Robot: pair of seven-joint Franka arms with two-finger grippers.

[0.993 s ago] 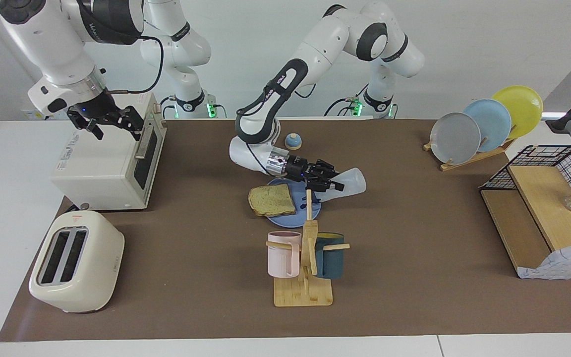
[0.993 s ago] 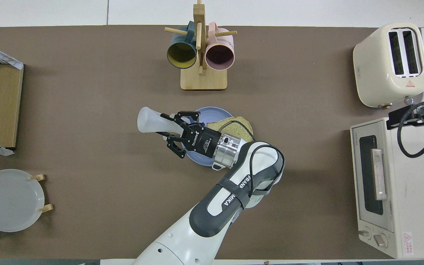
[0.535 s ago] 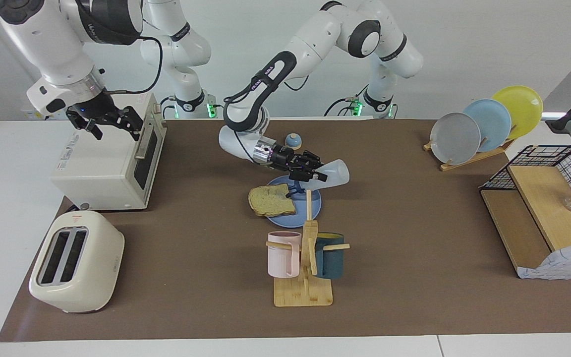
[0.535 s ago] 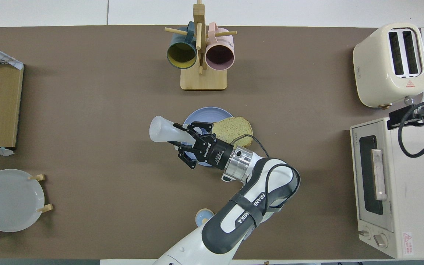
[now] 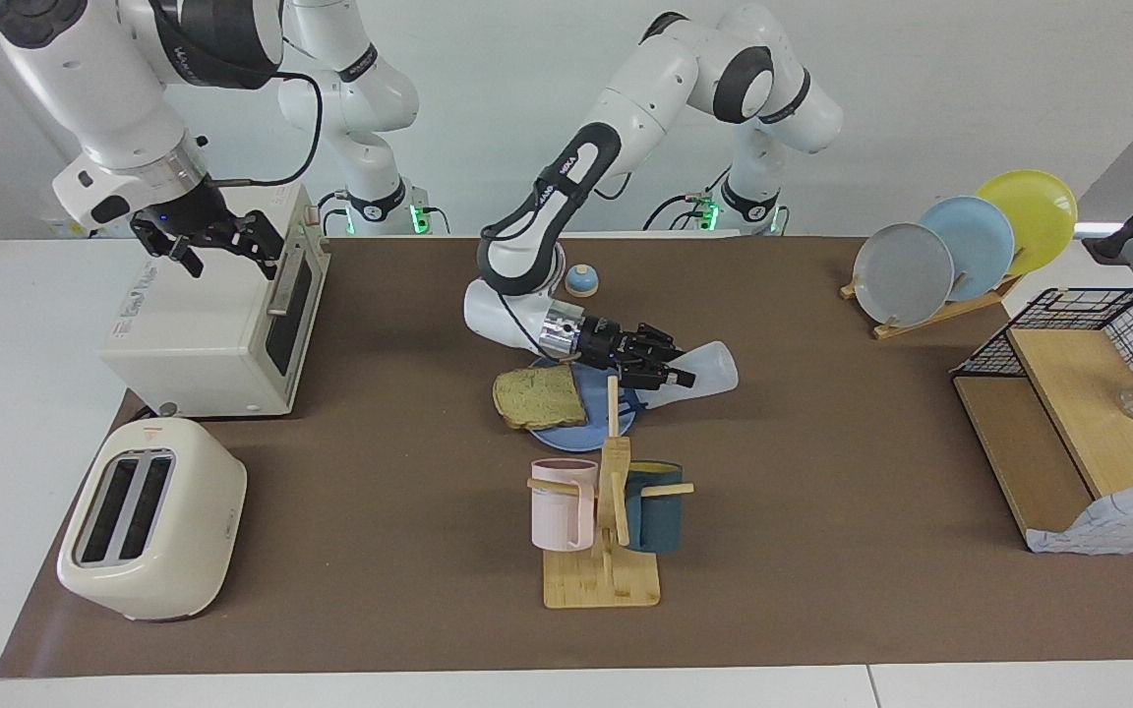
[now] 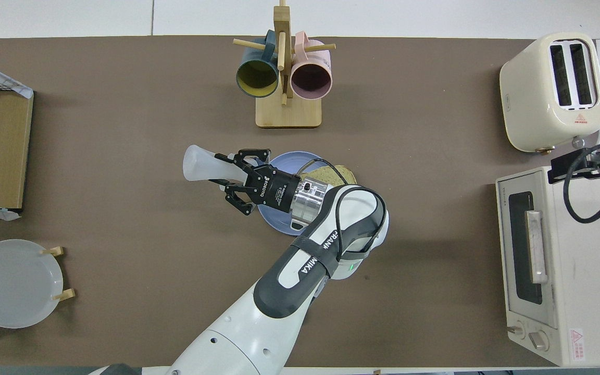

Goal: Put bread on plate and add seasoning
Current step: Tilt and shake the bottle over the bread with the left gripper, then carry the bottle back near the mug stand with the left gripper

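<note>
The blue plate (image 5: 598, 425) lies mid-table with the bread (image 5: 537, 396) on its half toward the right arm's end, overhanging the rim. My left gripper (image 5: 677, 377) hangs low over the plate's other edge, shut on the seasoning (image 5: 716, 368). The bottle lies almost level, its base pointing to the left arm's end, and the fingers hide its cap. From overhead, the left gripper (image 6: 229, 171) grips the seasoning (image 6: 200, 163) by its neck beside the plate (image 6: 275, 223), and the arm covers most of the bread (image 6: 345, 174). My right gripper (image 5: 230, 262) waits open over the toaster oven.
A mug rack (image 5: 606, 511) with a pink and a teal mug stands just farther from the robots than the plate. Toaster oven (image 5: 212, 324) and toaster (image 5: 153, 516) fill the right arm's end. A small bell (image 5: 582, 281), a plate rack (image 5: 960, 246) and a wooden shelf (image 5: 1078, 423) are also here.
The left gripper swung the bottle up and toward the right arm's end, then back down toward the left arm's end. The right arm has not moved.
</note>
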